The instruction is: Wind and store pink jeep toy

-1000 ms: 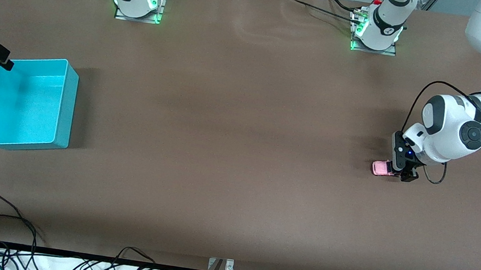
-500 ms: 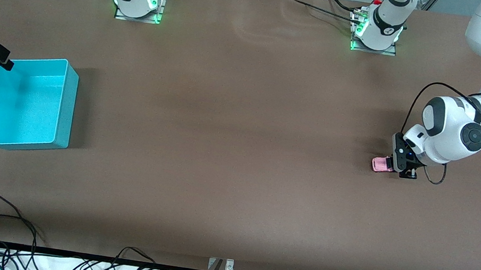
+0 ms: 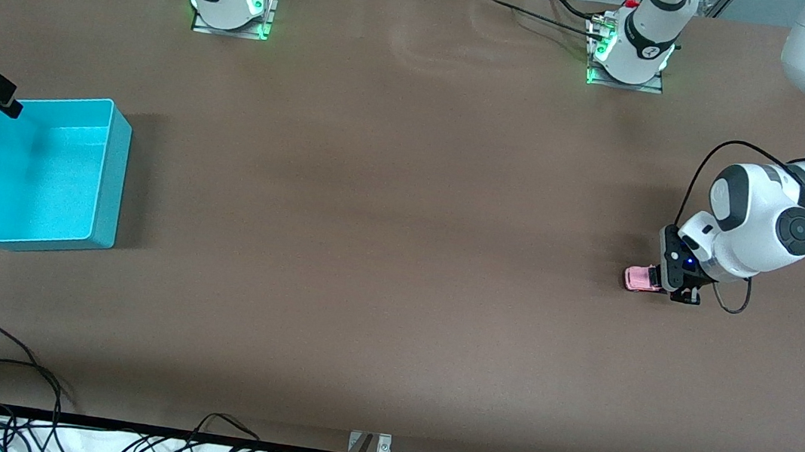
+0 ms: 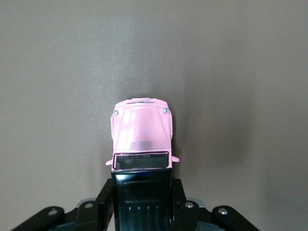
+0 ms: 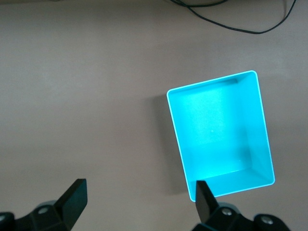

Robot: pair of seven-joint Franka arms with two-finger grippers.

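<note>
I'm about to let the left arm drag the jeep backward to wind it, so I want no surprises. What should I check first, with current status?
1. Left gripper shut on the pink jeep toy's black rear: ok.
2. Jeep resting on the table, wheels down: upright, but cannot tell if it is resting there, wheels hidden.
3. Grip centred, jeep pointing straight out from the fingers: ok.
4. Turquoise bin empty, at the right arm's end: ok.
5. Right gripper open, waiting above the table beside the bin: ok.
</note>
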